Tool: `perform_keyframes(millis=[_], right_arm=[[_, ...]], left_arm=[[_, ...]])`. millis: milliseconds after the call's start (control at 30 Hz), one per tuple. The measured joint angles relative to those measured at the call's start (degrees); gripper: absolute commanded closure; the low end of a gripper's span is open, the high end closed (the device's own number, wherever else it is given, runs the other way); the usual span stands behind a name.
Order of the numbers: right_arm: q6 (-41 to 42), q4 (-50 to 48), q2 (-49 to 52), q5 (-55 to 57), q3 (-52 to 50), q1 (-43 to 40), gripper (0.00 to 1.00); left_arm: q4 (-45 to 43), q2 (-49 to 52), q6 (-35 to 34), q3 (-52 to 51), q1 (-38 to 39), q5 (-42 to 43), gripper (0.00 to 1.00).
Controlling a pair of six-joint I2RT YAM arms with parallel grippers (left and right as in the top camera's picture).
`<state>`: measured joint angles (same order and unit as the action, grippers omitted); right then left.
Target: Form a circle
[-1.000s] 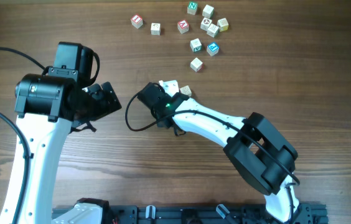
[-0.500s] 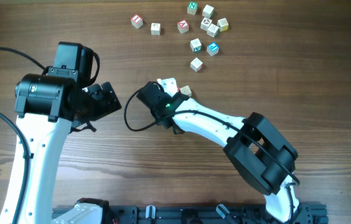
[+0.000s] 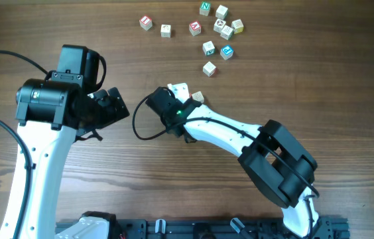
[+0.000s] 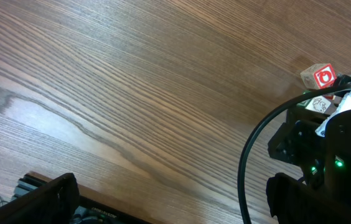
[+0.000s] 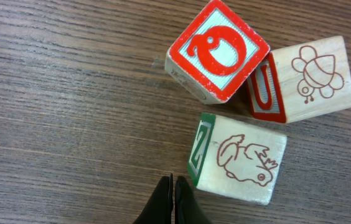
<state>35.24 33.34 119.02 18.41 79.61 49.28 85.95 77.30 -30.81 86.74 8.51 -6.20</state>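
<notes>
Right end effector (image 5: 173, 184): clenched, grasping nothing, tips just beside the circle (image 5: 259, 93). So far only three cubes bunched just ahead, touching. Left end effector (image 3: 117, 106): released, well apart. Barely begun, judging by loose cubes (image 3: 217, 30) far beyond. Pale wood, square-edged, printed faces; grained desk (image 5: 57, 93).

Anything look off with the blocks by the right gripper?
Nothing damaged. The red-faced block sits turned askew beside the bee block; with the frog block they make a tight clump, not a ring.
</notes>
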Motion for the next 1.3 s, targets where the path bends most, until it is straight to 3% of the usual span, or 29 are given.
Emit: perform_keyframes(millis=[633,1000,1200,1300], right_arm=[[-0.5,-0.3,0.0,0.0,0.0,-0.7,0.96],[-8.2,-1.1,-0.6,-9.8,0.0,0.9,0.95],[-8.8,0.6,-15.0,-13.4,-0.8,0.3,0.95],[-8.8,2.8,-22.3,-13.7,-0.8,-1.0,0.88]], left_arm=[[0.0,0.0,0.0,0.0,0.0,0.0,0.0],[0.0,0.0,0.0,0.0,0.0,0.0,0.0],[0.0,0.0,0.0,0.0,0.0,0.0,0.0],[0.0,0.0,0.0,0.0,0.0,0.0,0.0]])
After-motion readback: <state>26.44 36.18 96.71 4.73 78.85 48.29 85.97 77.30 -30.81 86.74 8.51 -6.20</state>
